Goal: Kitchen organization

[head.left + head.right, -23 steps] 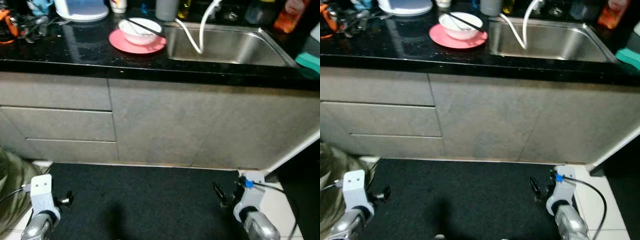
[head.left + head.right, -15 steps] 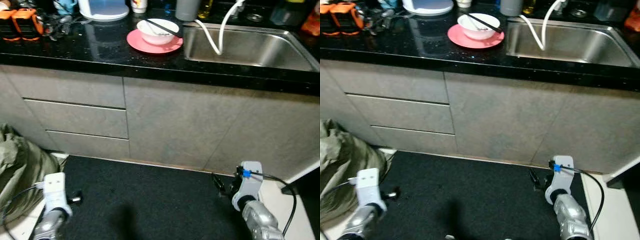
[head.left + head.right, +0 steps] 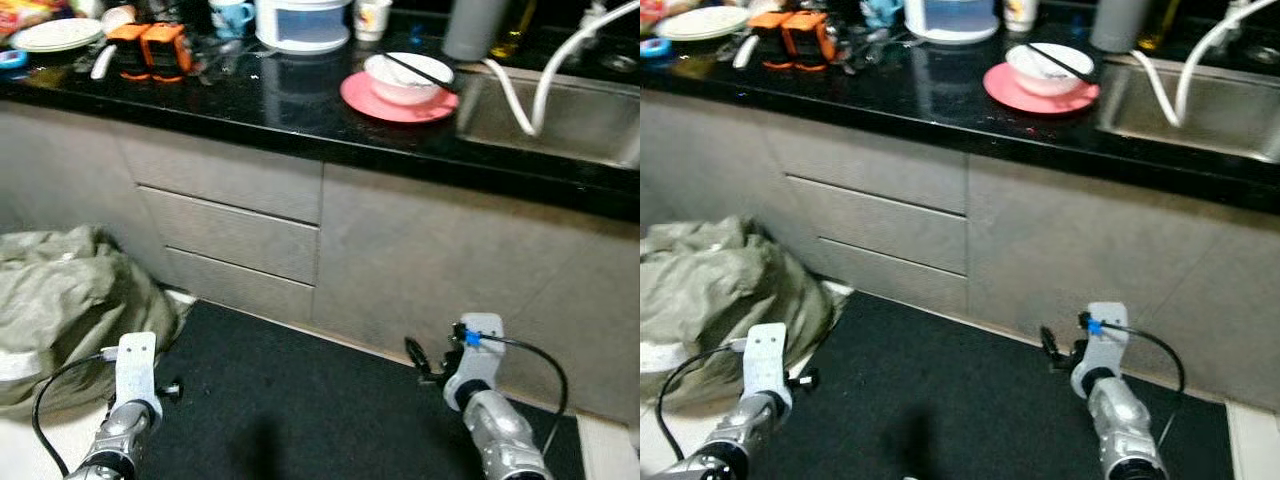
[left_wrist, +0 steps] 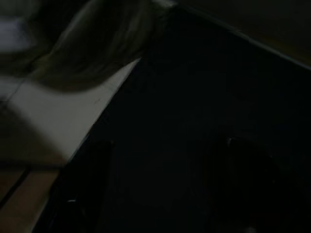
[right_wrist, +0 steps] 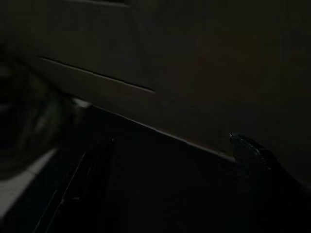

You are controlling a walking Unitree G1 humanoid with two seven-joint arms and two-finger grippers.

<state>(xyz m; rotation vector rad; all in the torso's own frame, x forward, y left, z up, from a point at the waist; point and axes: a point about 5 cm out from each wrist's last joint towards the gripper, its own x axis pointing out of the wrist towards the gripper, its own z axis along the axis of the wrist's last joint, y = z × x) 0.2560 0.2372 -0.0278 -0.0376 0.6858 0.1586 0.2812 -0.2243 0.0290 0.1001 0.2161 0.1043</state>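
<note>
Left eye view: bowl (image 3: 407, 76) on pink plate (image 3: 372, 100).

Home kitchen. Long glossy black stone countertop (image 3: 250, 100) over plain grey cabinet drawers (image 3: 235, 215). Stainless steel sink (image 3: 560, 120) at far right. White bowl (image 3: 405, 78) on round pink plate (image 3: 385, 103). Dark floor mat (image 3: 300, 410) near the cabinets.
</note>
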